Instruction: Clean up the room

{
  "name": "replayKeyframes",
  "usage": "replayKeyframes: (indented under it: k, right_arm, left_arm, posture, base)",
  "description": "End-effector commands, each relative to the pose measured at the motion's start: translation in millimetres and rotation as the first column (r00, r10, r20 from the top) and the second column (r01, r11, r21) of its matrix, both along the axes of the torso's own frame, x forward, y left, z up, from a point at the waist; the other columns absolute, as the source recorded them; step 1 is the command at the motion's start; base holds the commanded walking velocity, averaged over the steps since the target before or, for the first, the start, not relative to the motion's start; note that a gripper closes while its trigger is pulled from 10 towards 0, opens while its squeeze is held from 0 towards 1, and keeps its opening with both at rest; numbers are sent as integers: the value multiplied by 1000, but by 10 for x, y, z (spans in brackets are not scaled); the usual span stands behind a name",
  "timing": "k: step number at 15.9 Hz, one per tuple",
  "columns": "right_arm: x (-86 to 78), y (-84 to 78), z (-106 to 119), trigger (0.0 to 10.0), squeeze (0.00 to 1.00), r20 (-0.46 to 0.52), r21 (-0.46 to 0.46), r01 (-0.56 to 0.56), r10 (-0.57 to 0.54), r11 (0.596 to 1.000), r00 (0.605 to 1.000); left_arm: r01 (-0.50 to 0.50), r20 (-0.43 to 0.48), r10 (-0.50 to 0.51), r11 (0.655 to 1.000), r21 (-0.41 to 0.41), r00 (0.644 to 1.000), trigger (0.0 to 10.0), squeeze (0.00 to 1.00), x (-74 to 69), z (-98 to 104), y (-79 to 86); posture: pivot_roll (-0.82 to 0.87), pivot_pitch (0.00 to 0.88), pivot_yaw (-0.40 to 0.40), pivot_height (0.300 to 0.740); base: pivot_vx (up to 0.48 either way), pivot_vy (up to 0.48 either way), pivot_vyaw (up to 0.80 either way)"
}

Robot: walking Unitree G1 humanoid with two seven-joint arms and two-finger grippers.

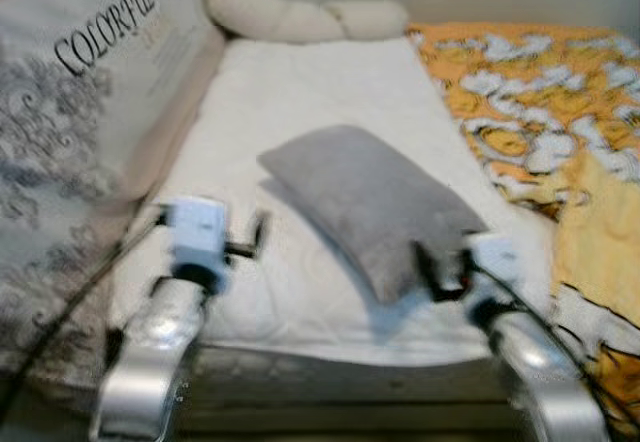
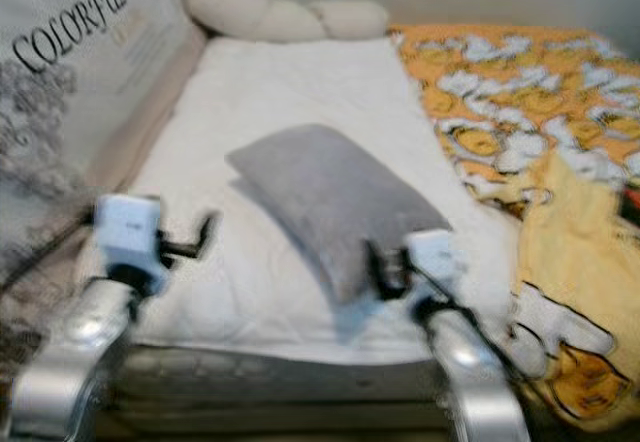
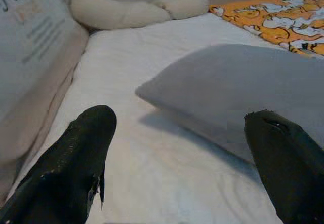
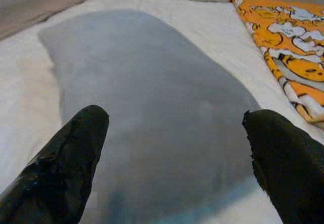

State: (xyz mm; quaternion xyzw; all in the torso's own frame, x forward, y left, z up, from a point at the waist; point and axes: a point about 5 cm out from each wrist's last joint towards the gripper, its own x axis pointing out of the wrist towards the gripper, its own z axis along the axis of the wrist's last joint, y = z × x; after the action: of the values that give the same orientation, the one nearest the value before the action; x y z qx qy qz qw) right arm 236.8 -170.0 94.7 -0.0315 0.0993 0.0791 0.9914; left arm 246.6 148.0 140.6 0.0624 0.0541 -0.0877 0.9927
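Jaws gape empty on both grippers, the right one over the grey pillow (image 1: 375, 202), lying diagonally, far-left to near-right.

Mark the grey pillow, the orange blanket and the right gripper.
grey pillow (image 1: 365, 197), left eye view, middle of its top.
orange blanket (image 1: 540, 92), left eye view, patterned upper part.
right gripper (image 4: 174, 158), right wrist view, between fingertips.

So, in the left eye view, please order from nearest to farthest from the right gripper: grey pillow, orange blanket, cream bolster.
1. Grey pillow, just ahead of the right gripper.
2. Orange blanket, on the bed's right side.
3. Cream bolster, at the far end.
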Motion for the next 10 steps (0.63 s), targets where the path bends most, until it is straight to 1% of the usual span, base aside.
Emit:
replayKeyframes:
  k: [1, 4, 5, 6, 10]
  right_arm:
    - [26, 90, 69, 10000, 0, 26, 19, -22, 21, 1000, 999]
    - [19, 90, 67, 10000, 0, 27, 18, -16, 16, 1000, 1000]
    - [17, 81, 69, 10000, 0, 27, 17, -12, 12, 1000, 1000]
    - [21, 49, 64, 10000, 0, 26, 18, 3, -3, 1000, 1000]
    - [57, -12, 74, 10000, 0, 23, 19, 23, -23, 1000, 999]
  left_arm:
    - [-26, 11, 26, 999, 26, 1000, 10000, 0, 5, 28, 87]
    - [-26, 10, 26, 999, 30, 1000, 10000, 0, 8, 33, 100]
    - [-34, 12, 34, 999, 14, 999, 10000, 0, 4, 32, 99]
    - [-33, -2, 33, 998, 52, 999, 10000, 0, 3, 12, 104]
    - [-34, -12, 35, 998, 48, 999, 10000, 0, -33, -2, 115]
  posture:
    - [41, 0, 11, 740]
    - [40, 0, 19, 740]
    - [40, 0, 21, 740]
    - [42, 0, 19, 740]
    - [48, 0, 18, 740]
  base:
    - [322, 0, 0]
    - [315, 0, 0]
    - [0, 0, 0]
    - [0, 0, 0]
    - [0, 0, 0]
